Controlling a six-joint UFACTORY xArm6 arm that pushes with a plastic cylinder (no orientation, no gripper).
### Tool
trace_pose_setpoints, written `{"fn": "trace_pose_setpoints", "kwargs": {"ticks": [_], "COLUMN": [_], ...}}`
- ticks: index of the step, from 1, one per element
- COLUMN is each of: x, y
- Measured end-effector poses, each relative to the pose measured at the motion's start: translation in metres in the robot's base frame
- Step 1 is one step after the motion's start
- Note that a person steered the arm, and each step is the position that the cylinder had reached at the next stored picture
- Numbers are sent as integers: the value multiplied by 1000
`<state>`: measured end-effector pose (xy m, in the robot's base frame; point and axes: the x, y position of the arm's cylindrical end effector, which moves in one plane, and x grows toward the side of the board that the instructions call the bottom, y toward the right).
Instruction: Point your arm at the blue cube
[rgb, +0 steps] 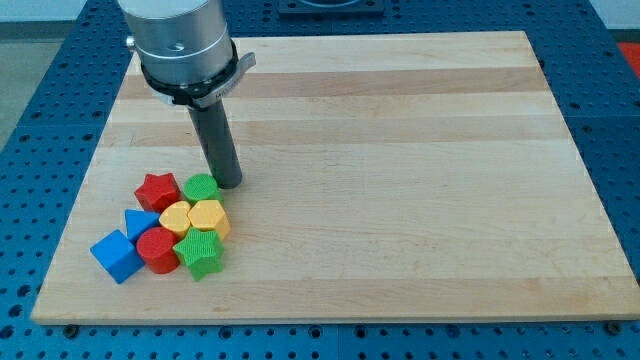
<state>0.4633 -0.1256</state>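
Observation:
The blue cube (116, 255) lies at the view's lower left of the wooden board (400, 150), at the left end of a tight cluster of blocks. My tip (229, 182) stands on the board just right of the green cylinder (200, 187), at the cluster's upper right. The blue cube is well down and left of my tip, with other blocks between them. The cluster also holds a red star (156, 189), a small blue triangle block (140, 222), a red cylinder (157, 249), a yellow heart-like block (175, 216), a yellow hexagon (208, 216) and a green star (201, 253).
The board rests on a blue perforated table (40, 110). The arm's grey metal body (180, 40) hangs over the board's upper left corner.

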Motion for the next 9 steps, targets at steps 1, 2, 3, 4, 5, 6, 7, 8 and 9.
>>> {"fn": "trace_pose_setpoints", "kwargs": {"ticks": [1, 2, 3, 4, 5, 6, 7, 8, 9], "x": [0, 0, 1, 24, 63, 102, 135, 155, 156], "y": [0, 20, 54, 67, 70, 70, 67, 43, 25]}}
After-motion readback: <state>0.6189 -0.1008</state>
